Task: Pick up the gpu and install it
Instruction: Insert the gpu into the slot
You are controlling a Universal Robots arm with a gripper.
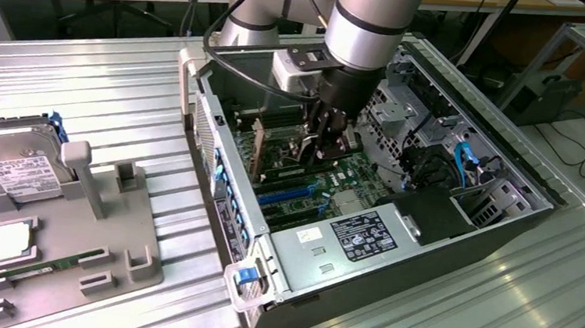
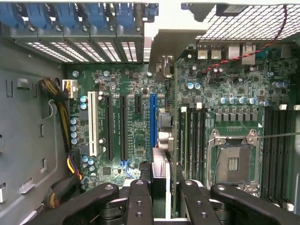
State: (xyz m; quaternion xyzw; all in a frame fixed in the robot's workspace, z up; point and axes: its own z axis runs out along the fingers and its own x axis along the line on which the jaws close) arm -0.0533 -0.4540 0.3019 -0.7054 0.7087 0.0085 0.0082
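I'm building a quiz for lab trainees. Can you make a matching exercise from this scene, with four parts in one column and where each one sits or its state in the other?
Things:
1. gpu
2. hard drive
3. memory stick
4. CPU socket

Places or states:
A. silver with a white label, in the grey holder
B. empty, on the motherboard
C. clamped in the gripper, inside the case
D. narrow and green, lying low in the grey holder

Pairs: 1-C, 2-A, 3-D, 4-B
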